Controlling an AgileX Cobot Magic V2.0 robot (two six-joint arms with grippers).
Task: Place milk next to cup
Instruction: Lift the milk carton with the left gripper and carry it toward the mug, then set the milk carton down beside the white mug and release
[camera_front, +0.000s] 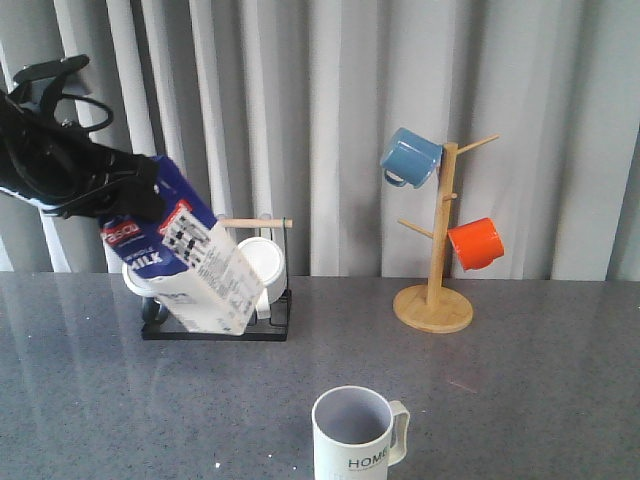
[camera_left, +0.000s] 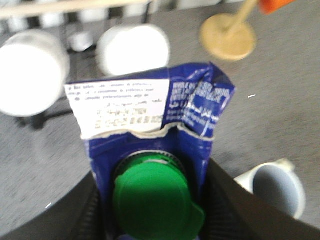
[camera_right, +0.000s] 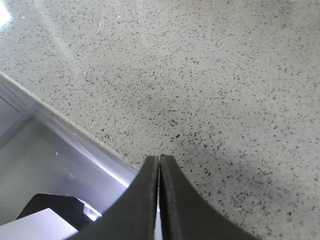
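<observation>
The milk (camera_front: 200, 265) is a blue-and-white carton, held tilted in the air at the left of the front view, in front of a black rack. My left gripper (camera_front: 125, 190) is shut on its top. In the left wrist view the milk (camera_left: 150, 115) fills the middle, its green cap (camera_left: 155, 200) between my black fingers (camera_left: 235, 205). The cup (camera_front: 355, 435), an off-white mug lettered "HOME", stands at the near edge of the table, right of and below the carton; its rim shows as the cup (camera_left: 275, 187). My right gripper (camera_right: 159, 159) is shut on nothing, over bare table near its edge.
Behind the carton, a black rack (camera_front: 270, 325) with a wooden bar holds white mugs (camera_front: 265, 265). A wooden mug tree (camera_front: 435, 300) at the back right carries a blue mug (camera_front: 410, 157) and an orange mug (camera_front: 475, 243). Grey curtains hang behind the table.
</observation>
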